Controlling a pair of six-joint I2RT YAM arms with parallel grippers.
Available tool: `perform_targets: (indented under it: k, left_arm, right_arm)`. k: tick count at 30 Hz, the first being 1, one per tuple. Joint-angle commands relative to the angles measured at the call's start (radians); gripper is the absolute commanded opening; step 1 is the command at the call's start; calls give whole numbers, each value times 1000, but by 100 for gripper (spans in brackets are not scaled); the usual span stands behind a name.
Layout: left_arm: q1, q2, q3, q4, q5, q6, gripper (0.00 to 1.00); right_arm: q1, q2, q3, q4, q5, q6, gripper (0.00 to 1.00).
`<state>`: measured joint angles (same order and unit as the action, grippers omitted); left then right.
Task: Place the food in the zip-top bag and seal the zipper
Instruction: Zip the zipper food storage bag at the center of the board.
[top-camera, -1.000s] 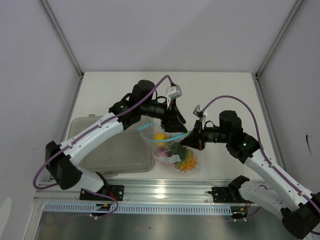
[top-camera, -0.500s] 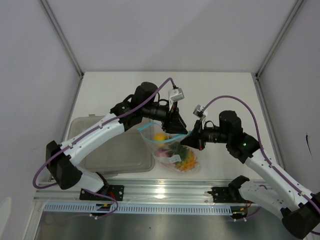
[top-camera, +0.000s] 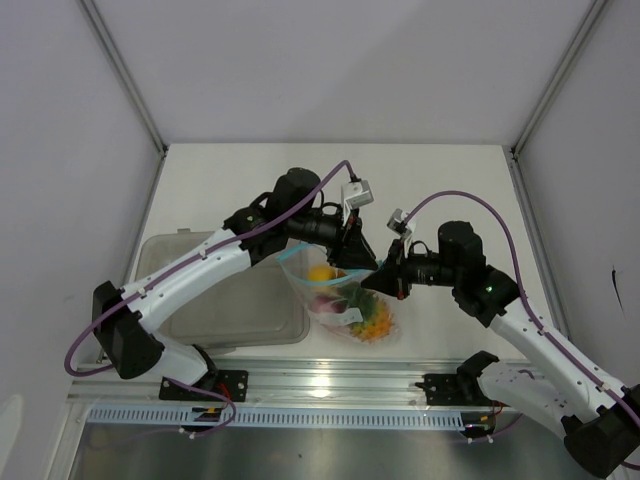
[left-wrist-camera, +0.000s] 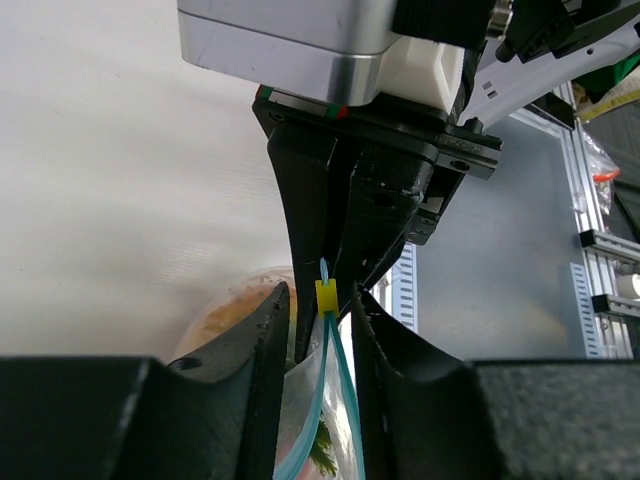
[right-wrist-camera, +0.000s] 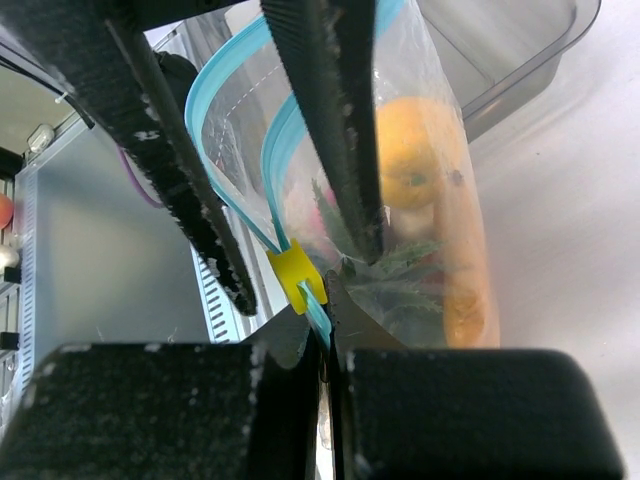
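Held up by its mouth above the table (top-camera: 430, 190) near the front edge: zip-top bag (top-camera: 345, 300), food (top-camera: 365, 318) inside, grey tub (top-camera: 220, 310) just beside it on the left. Clenched on the end of the zipper (right-wrist-camera: 196, 105), right below the yellow slider (left-wrist-camera: 326, 296): right gripper (top-camera: 372, 283). Just beyond, astride both zipper strips next to the slider: left gripper (top-camera: 360, 262), jaws partly apart, bag mouth between them not pressed flat, firm contact with the strips impossible to tell.
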<state>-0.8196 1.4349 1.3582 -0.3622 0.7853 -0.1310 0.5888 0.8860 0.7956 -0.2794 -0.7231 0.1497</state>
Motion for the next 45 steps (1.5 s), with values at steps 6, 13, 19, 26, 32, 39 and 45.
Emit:
perform_targets:
  k: [6,13,19,26,32,39,45]
  left_arm:
    - [-13,-8,30,-41,-26,48,1]
    - [-12,1,53,-101,-3,86,1]
    - [-12,10,71,-127,11,110,1]
    - [-10,5,79,-113,9,110,1]
    - [-10,16,99,-115,-46,108,1]
    - [3,4,78,-155,-121,128,1]
    - [13,4,62,-164,-95,128,1]
  right_arm:
    - [-3,-24,56,23,13,8,0]
    - [-4,-9,74,-13,4,-13,15]
    - [-3,19,96,-34,-36,-22,19]
    - [-3,27,88,-18,-67,-12,0]
    - [-3,-47,50,52,45,63,0]
    - [-12,-125,44,3,296,131,0]
    - [-43,-165,19,78,307,218,0]
